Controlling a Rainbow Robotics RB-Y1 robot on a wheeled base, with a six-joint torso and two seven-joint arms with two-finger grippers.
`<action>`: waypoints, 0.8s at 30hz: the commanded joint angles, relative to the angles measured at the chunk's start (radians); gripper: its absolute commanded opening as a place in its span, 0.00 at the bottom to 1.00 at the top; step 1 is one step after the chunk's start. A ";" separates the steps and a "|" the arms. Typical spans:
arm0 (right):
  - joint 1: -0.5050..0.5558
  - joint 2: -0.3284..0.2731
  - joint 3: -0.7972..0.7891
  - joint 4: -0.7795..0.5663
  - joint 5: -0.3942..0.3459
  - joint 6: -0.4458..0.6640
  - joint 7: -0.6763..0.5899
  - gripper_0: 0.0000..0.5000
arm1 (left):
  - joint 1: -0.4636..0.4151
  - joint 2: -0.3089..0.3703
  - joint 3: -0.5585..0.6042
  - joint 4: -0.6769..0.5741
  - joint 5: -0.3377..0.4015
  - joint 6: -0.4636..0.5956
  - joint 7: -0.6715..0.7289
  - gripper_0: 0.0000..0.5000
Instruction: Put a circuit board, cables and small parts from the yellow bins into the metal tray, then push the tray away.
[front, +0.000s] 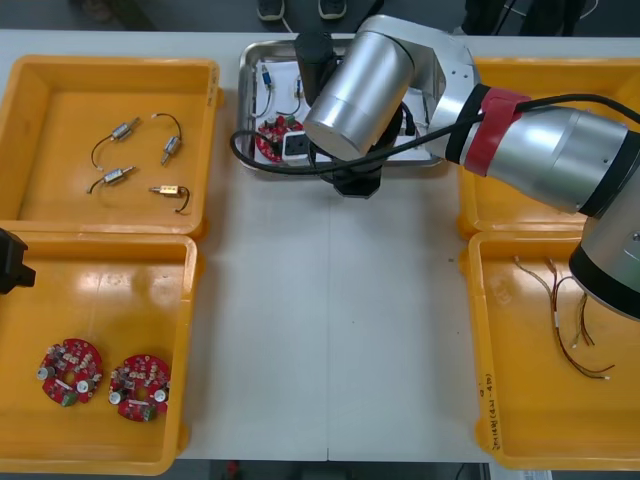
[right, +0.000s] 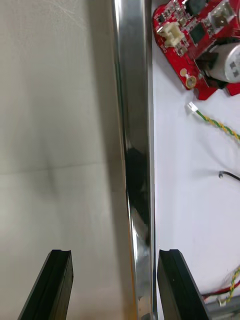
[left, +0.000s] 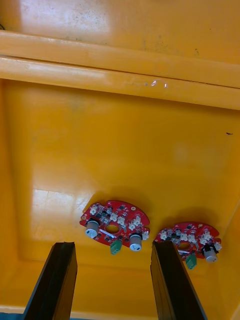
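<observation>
Metal tray (front: 247, 95) sits at the far middle of the table (front: 330, 320), between the two far yellow bins (front: 212, 150), and it looks loaded. A red circuit board (right: 197, 30) lies on its white floor close to the robot-side rim, with a green and yellow cable (right: 220, 125) and the tip of a black cable (right: 227, 175) beside it. Two little items (front: 268, 77) farther in may be small metal parts (too small to be sure). So the filling seems done, and the push is what remains.

The right gripper (right: 112, 256) hangs at that rim with its fingers apart and the shiny edge running between them, one finger over the table and the other over the tray's inside. Whether either touches the metal I cannot tell. The left gripper (left: 112, 247), also spread and holding nothing, waits above the near left bin (front: 190, 300), where two spare boards (front: 72, 370) lie.
</observation>
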 joint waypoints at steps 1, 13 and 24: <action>-0.047 0.013 -0.114 -0.082 -0.005 0.110 -0.014 0.98 | 0.016 0.044 0.030 -0.030 -0.001 0.006 -0.088 0.87; 0.110 0.011 -0.382 -0.362 0.122 0.478 -0.054 0.98 | 0.016 0.044 0.030 -0.030 -0.001 0.006 -0.088 0.86; 0.275 0.013 -0.611 -0.619 0.214 0.588 -0.204 0.98 | 0.016 0.044 0.030 -0.030 -0.001 0.006 -0.088 0.87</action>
